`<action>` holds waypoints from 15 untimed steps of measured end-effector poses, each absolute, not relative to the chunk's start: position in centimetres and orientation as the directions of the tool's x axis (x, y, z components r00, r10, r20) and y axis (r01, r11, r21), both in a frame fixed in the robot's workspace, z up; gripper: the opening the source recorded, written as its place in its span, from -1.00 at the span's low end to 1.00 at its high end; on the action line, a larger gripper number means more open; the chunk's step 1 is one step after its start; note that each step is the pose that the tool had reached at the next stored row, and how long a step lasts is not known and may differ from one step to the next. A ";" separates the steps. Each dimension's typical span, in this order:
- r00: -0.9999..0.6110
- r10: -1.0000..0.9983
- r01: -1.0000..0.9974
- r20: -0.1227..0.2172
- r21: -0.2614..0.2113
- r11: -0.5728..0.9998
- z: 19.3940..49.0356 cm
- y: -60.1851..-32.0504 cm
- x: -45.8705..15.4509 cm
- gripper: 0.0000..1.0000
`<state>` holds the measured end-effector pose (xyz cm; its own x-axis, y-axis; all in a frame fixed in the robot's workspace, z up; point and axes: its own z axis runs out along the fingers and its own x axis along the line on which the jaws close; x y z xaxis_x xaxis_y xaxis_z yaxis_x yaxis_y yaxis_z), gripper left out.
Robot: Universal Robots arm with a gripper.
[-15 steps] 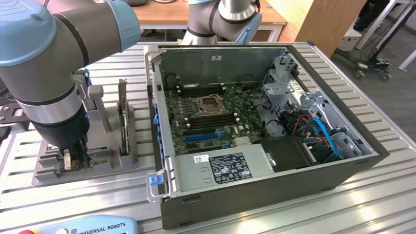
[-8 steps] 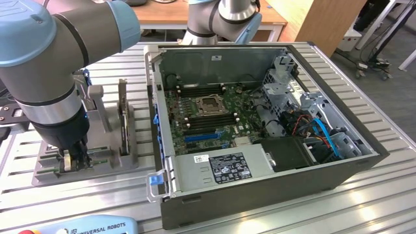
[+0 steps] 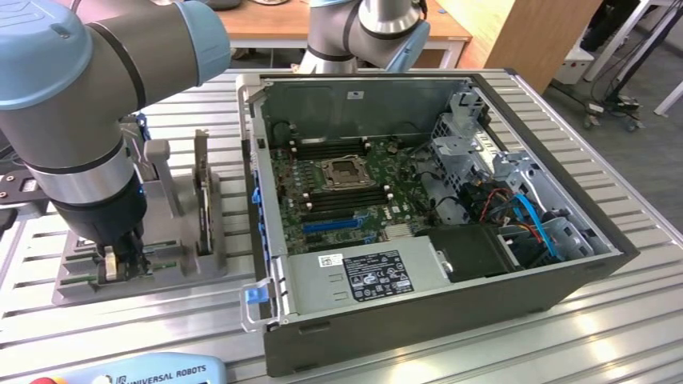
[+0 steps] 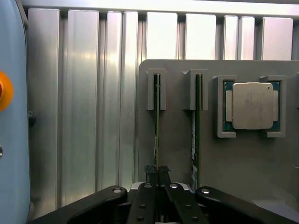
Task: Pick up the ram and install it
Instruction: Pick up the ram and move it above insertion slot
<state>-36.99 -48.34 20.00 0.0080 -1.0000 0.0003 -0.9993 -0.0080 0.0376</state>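
Note:
Two green ram sticks stand on edge in slots of a grey holder (image 4: pixel 177 140). My gripper (image 4: pixel 157 171) is down over the near end of one ram (image 4: pixel 156 121), and its black fingers (image 4: pixel 150 173) are pressed together on that stick's edge. The second ram (image 4: pixel 197 126) stands free in the neighbouring slot, close beside my fingers. In the exterior view my gripper (image 3: pixel 111 268) reaches down into the holder (image 3: pixel 171 264) at the exterior view's left, beside the open computer case (image 3: pixel 427 304). The motherboard's long memory slots (image 3: pixel 341 200) lie beside the processor socket (image 3: pixel 347 172).
A square silver processor chip (image 4: pixel 252 106) sits in its pocket on the holder past the second stick. A flat part (image 3: pixel 201 188) stands upright in the holder. A blue teach pendant (image 3: pixel 149 372) lies near the table's front. The case holds a power supply (image 3: pixel 369 276), a drive cage and cables (image 3: pixel 523 216).

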 end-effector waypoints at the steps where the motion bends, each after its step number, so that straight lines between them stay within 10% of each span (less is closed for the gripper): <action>1: 0.008 -1.000 -0.999 0.000 0.038 -0.008 20.0 -48.3 -37.0 -0.77; 15: 0.008 -1.000 -0.999 0.000 0.038 -0.008 20.0 -48.3 -37.1 -0.77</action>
<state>-37.06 -48.34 20.01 0.0079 -1.0000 0.0004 -0.9993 -0.0079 0.0375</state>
